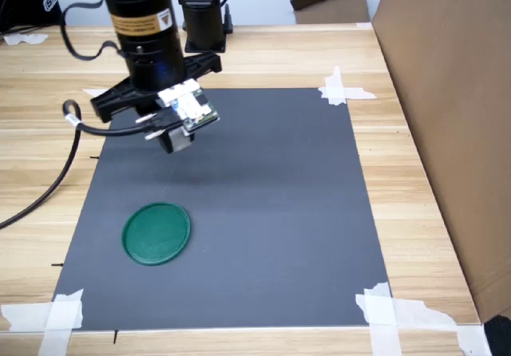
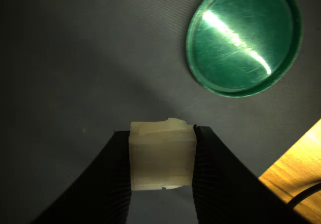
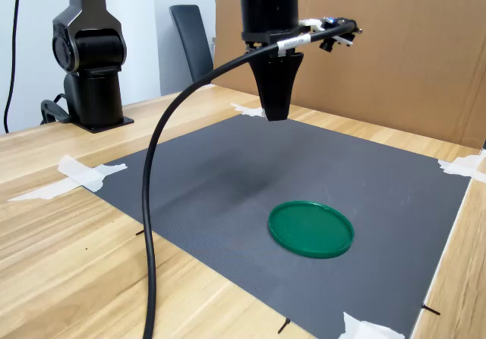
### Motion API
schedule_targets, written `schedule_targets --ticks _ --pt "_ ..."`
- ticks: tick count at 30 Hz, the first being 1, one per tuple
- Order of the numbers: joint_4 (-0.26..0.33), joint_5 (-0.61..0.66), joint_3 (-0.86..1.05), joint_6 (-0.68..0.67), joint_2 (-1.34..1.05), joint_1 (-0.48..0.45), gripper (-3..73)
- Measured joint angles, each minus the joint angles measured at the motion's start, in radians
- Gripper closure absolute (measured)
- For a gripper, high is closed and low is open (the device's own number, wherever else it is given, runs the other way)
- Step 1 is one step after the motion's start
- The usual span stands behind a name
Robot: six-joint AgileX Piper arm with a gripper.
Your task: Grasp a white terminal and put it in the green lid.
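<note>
In the wrist view the white terminal (image 2: 161, 156), a small blocky plastic piece, is clamped between the two black fingers of my gripper (image 2: 163, 132). The gripper (image 1: 176, 142) hangs in the air over the back left part of the dark grey mat (image 1: 263, 212), well above it. The green lid (image 1: 156, 233) lies flat on the mat, nearer the front edge in the first exterior view, and nothing is in it (image 2: 244, 37). In the second exterior view the gripper (image 3: 276, 115) points straight down, behind the lid (image 3: 311, 228). Only the second exterior view hides the terminal.
White tape strips (image 1: 345, 91) hold the mat's corners to the wooden table (image 1: 415, 180). A tall cardboard wall (image 1: 447, 92) stands along the first exterior view's right. A black cable (image 3: 152, 202) droops from the arm. The arm's black base (image 3: 87, 50) stands at the table's back.
</note>
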Motion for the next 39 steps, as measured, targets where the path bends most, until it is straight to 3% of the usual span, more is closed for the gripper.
schedule_targets --ticks 16,25,39 --pt "-0.044 0.112 -0.336 0.088 0.25 -0.047 42.3" --pt "-0.06 0.117 -0.346 0.106 0.306 -0.072 42.3" --pt "-0.059 0.002 -0.292 0.057 0.352 -0.071 42.3"
